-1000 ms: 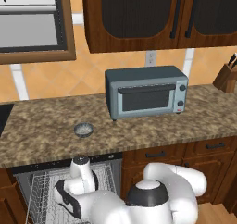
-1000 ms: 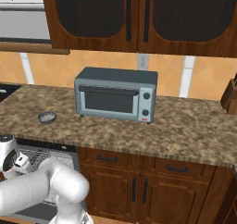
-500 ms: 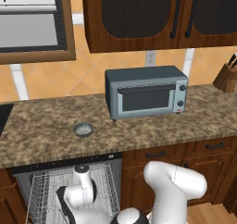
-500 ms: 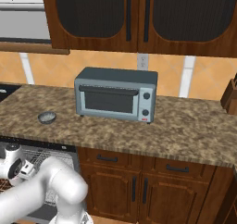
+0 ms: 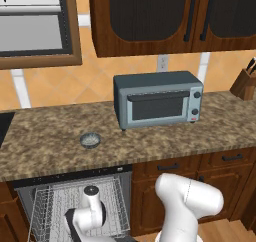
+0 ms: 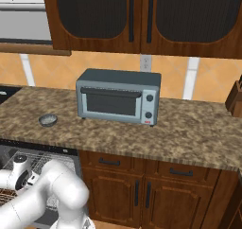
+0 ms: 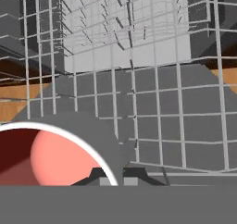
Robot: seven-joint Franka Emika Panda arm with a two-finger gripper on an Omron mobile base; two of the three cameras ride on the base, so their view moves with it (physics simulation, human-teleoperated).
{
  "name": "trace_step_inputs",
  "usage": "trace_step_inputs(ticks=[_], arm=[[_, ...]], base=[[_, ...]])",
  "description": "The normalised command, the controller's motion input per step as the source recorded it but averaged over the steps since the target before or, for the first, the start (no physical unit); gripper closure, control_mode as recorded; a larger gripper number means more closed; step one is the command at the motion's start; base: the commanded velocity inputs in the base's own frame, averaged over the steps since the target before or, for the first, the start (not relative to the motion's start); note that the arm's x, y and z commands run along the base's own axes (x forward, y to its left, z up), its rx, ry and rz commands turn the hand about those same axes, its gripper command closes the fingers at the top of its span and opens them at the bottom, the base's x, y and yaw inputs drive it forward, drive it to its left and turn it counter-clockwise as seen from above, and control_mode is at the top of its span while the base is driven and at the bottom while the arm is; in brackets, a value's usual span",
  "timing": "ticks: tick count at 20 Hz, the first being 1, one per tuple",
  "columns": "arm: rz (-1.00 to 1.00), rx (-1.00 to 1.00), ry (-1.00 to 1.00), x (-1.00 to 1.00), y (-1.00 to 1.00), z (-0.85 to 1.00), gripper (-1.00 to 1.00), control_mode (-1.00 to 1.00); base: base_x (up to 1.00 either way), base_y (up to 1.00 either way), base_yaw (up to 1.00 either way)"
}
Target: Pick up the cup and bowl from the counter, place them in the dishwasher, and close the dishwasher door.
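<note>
The dishwasher [image 5: 70, 178] [image 6: 33, 153] stands open under the counter [image 5: 150, 141] [image 6: 179, 138], its silver wire rack [image 5: 55, 206] [image 7: 139, 79] pulled out. My arm reaches down into the rack, wrist [image 5: 91, 206] [image 6: 19, 169] low over the wires. The hand view has the cup [image 7: 51, 156], white rim and pinkish-red inside, right at my gripper [image 7: 111, 179], which is shut on the cup. Under the wires a flat dark grey panel, the lowered dishwasher door [image 7: 152, 126], lies open. The dark grey bowl [image 5: 90, 140] [image 6: 47, 120] sits on the counter above the dishwasher.
A blue-grey toaster oven [image 5: 159, 100] [image 6: 118, 95] stands mid-counter against the wall. A knife block [image 5: 245, 83] [image 6: 235, 98] sits at the far right. Dark wood cabinets [image 5: 200, 166] [image 6: 142, 185] flank the dishwasher, and wall cabinets hang overhead.
My arm has lowered slightly over the dishwasher rack, carrying the cup. The bowl has stayed put.
</note>
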Motion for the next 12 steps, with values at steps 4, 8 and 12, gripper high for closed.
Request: trace_step_inputs(ticks=[4,8,12], arm=[[0.00,0.00,-0.01,0.29,0.01,0.00,1.00,-1.00],[-0.06,0.00,0.00,0.58,0.06,0.06,1.00,-1.00],[-0.10,0.00,0.00,0.82,0.10,0.00,1.00,-1.00]], base=[[0.00,0.00,0.00],[0.00,0.00,0.00],[0.00,0.00,0.00]])
